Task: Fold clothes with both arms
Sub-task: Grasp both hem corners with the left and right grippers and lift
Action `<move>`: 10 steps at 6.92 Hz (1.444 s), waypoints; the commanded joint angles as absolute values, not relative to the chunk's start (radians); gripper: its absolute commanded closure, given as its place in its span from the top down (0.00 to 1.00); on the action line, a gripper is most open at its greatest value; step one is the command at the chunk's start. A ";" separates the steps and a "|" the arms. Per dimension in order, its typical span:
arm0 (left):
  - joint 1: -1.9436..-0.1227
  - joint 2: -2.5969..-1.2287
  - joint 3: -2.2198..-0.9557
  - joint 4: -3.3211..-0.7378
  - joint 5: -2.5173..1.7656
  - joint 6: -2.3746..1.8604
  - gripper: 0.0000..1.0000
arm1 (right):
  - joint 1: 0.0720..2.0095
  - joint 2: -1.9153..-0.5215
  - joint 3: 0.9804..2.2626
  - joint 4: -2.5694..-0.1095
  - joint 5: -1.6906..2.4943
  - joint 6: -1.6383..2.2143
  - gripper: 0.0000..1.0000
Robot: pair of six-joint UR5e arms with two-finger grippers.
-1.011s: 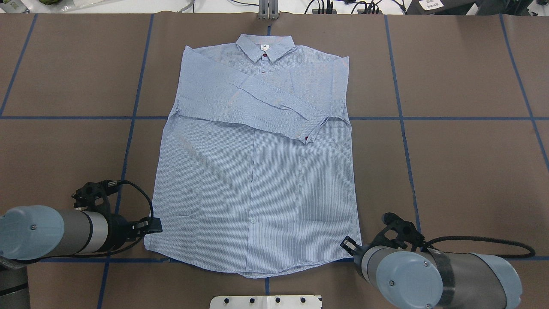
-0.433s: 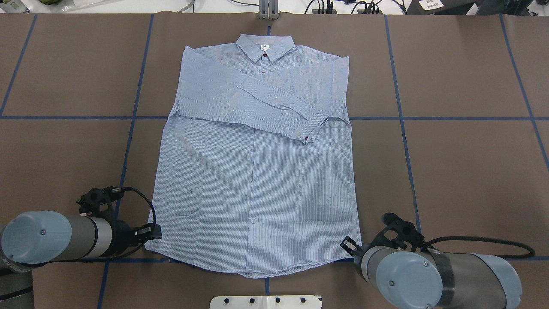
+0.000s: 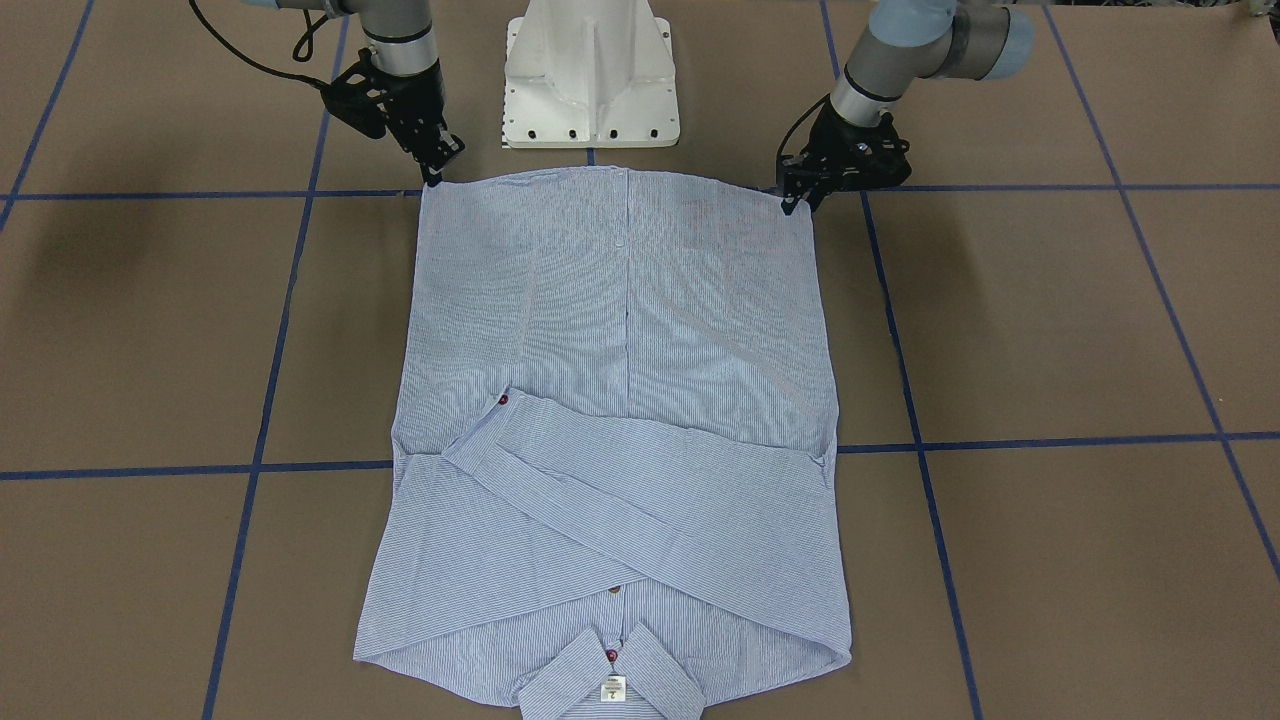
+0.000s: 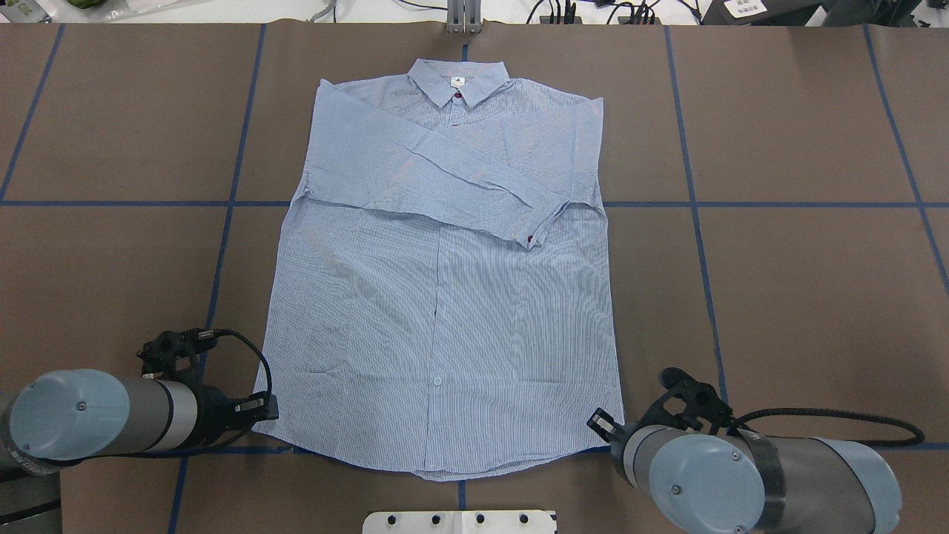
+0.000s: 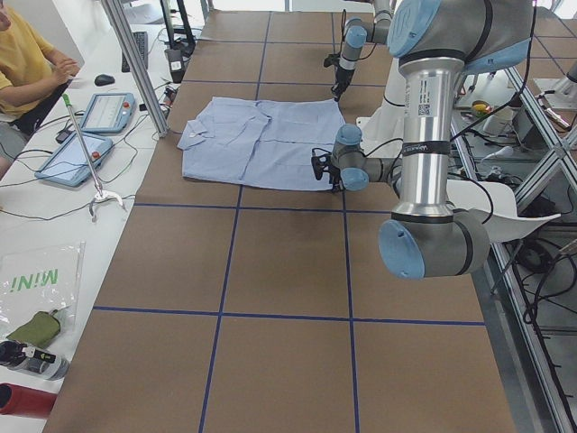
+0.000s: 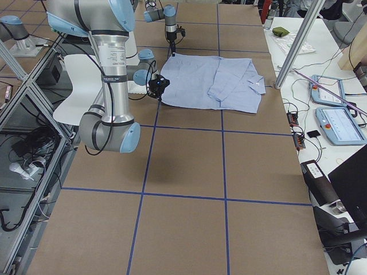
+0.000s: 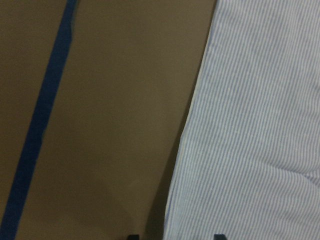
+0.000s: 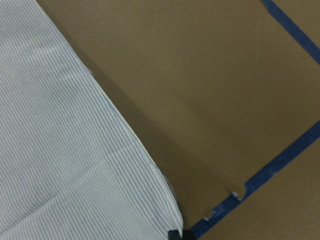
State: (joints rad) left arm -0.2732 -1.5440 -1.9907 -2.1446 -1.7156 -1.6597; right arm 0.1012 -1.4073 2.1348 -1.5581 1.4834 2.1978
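We see the shirt (image 4: 445,311) spread flat and face up on the tabletop (image 4: 801,297), stretching away from both pincers, with its hem on their side and its collar (image 4: 458,74) at the far end. Both sleeves (image 4: 445,174) are already crossed over the chest, so we judge the sleeve step done. The body is still at full length, so the long fold from hem to collar is left, and perhaps a final tidy. The left pincer (image 4: 259,406) sits low at the hem corner just in front of it. In its wrist view the two fingertips (image 7: 218,236) stand apart with the shirt's edge running between them, so we read it as parted and gripping nothing yet. The right pincer (image 4: 602,424) is at the other hem corner, touching it. Only one dark tip shows in its wrist view, so we read it as shut, pinching the cloth. The surface is plain brown, matte and flat, marked into big squares by blue tape lines (image 4: 697,222). The white pedestal (image 3: 592,70) stands behind and between the pincers. Beyond the far end, past the collar, a side tabletop carries tablets (image 5: 108,113) and cables, and a seated person (image 5: 27,63) is there.
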 commanded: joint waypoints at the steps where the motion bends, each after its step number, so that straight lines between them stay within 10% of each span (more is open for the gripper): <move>1: -0.275 -1.543 -2.002 -2.143 -1.724 -1.660 0.00 | 0.101 -1.404 2.135 -1.559 1.483 2.198 0.00; 10: -0.291 -1.546 -2.212 -2.049 -1.822 -1.885 0.00 | 0.159 -1.502 2.283 -1.557 1.499 2.194 0.00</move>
State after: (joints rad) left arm -0.2838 -1.5440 -2.2012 -2.0535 -1.8219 -1.8752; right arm 0.1235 -1.5116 2.2738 -1.5582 1.4951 2.1948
